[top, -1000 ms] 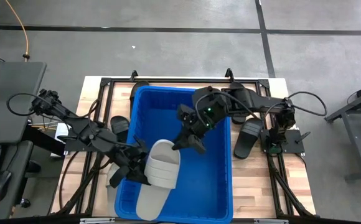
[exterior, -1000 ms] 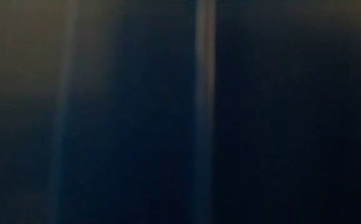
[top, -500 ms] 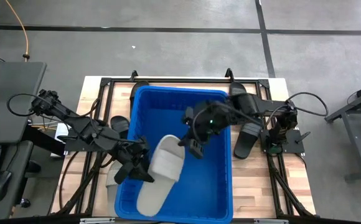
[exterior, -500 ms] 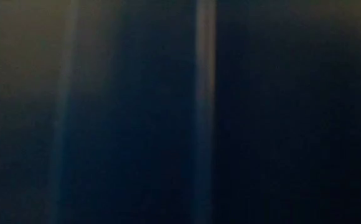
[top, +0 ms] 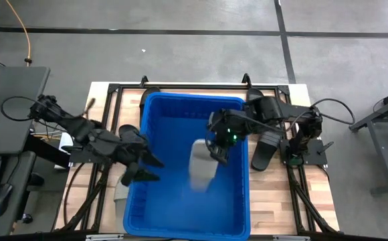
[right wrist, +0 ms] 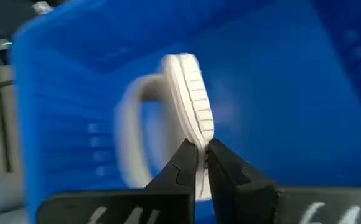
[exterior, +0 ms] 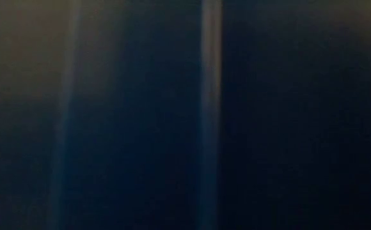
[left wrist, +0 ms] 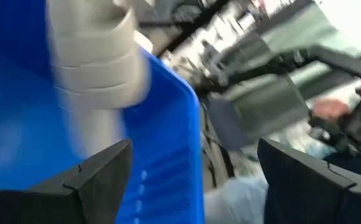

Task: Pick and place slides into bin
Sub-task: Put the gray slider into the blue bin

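A light grey slide hangs blurred inside the blue bin, about mid-bin, with my right gripper shut on it. In the right wrist view the slide shows edge-on, its strap to one side. My left gripper is open at the bin's left wall and holds nothing. A second light slide lies on the table left of the bin. The low view shows only a dark blue blur. My right gripper pinches the slide's sole by its edge between its two fingers; which end of the sole cannot be told. The fingers come from the table's right side, slanting down. The slide stands on edge below the gripper inside the bin; whether it touches the bin's floor is hidden by blur.
Black slides lie on the table around the bin: one to its left, one at the far left corner, two to its right. A black frame rims the wooden table.
My left gripper has opened, let go of the light slide and moved a little toward the table's far side over the bin's wall. My right gripper has shut on the slide's edge. The slide, which leaned on the bin's near-left wall, has swung to mid-bin and now hangs on edge.
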Robot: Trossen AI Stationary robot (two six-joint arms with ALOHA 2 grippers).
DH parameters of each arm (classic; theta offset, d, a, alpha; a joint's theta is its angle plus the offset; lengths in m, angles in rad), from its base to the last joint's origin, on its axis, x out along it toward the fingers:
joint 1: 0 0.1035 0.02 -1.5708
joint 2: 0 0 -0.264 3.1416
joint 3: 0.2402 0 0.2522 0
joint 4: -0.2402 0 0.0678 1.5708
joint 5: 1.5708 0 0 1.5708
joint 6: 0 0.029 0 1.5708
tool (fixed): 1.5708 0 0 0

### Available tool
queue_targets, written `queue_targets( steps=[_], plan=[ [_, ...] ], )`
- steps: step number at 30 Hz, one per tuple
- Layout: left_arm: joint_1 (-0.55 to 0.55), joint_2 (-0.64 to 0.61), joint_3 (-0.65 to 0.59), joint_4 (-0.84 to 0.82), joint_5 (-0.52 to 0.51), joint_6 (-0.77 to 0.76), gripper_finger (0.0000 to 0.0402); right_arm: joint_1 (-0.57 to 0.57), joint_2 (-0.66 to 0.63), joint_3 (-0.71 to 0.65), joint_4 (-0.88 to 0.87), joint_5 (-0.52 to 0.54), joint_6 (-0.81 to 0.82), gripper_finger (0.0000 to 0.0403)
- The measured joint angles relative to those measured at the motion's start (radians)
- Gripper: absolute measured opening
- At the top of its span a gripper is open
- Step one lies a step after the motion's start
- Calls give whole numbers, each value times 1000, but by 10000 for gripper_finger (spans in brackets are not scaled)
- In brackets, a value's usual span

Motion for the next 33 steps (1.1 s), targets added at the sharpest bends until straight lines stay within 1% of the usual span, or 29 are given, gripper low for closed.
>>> queue_targets(
  steps=[3,5,8,10,13,15,17,18,20,22,24,26,28,33],
  plan=[
    [0,-66,0,-61,-49,24,332,-62,-8,0,21,-1,-39,0],
    [1,-112,1,-82,-101,29,327,-108,-15,-13,38,-23,-77,0],
    [1,-171,0,-95,-169,29,317,-161,-44,-94,95,-77,-106,0],
    [1,-207,0,-104,-212,29,310,-199,-78,-187,166,-117,-113,0],
    [1,-249,0,-106,-271,32,298,-258,-154,-396,320,-124,-86,0],
    [1,-264,0,-110,-301,43,291,-291,-211,-545,462,-129,-6,0],
    [1,-283,0,-110,-328,49,285,-311,-276,-679,612,-118,110,0],
    [1,-287,0,-111,-344,52,282,-311,-312,-739,719,-103,163,0],
    [1,-289,0,-111,-370,54,277,-297,-370,-841,878,-46,267,0],
    [1,-298,-1,-118,-391,70,274,-280,-406,-916,967,17,377,0],
    [1,-305,0,-124,-407,82,273,-258,-425,-972,1006,80,458,0],
    [1,-314,0,-156,-422,82,275,-231,-429,-1000,1029,133,535,0],
    [1,-319,0,-168,-424,82,277,-200,-424,-1007,1050,187,593,0],
    [1,-327,0,-175,-443,99,282,-138,-339,-986,1062,385,747,0]
  ],
)
